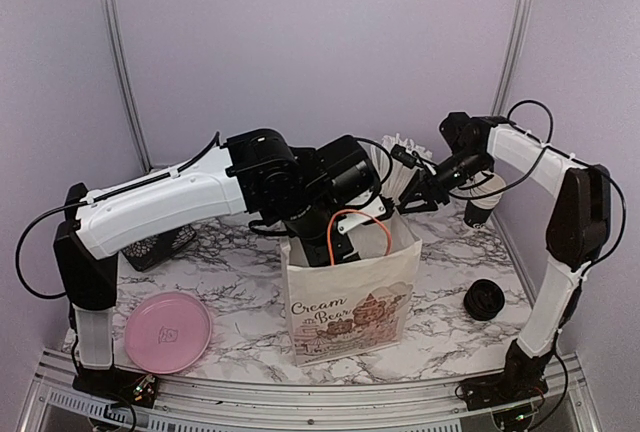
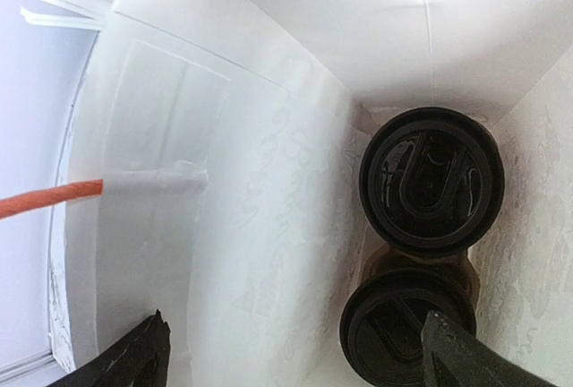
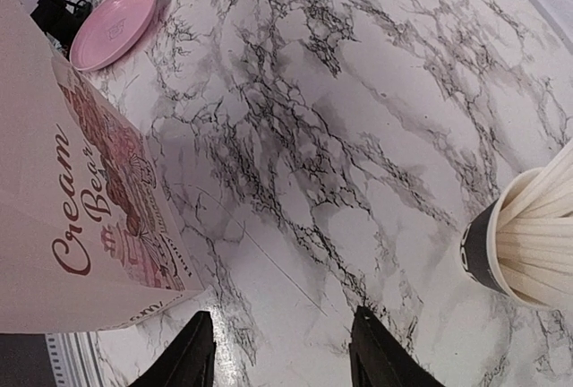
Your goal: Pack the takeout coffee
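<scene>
as the left gripper (image 2: 295,338) hangs in the paper bag (image 2: 224,226), jaws wide apart and empty, two lidded takeout coffees (image 2: 431,179) sit on its floor; right gripper (image 3: 282,320), jaws half apart, holds nothing above the marble table (image 3: 358,136); packing looks done; next, a straight lift past the orange handle (image 2: 49,199).

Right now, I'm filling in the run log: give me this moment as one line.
paper bag: upright, two lidded black cups inside | left jaws: open, empty, over bag | right jaws: open, empty, over marble table
</scene>
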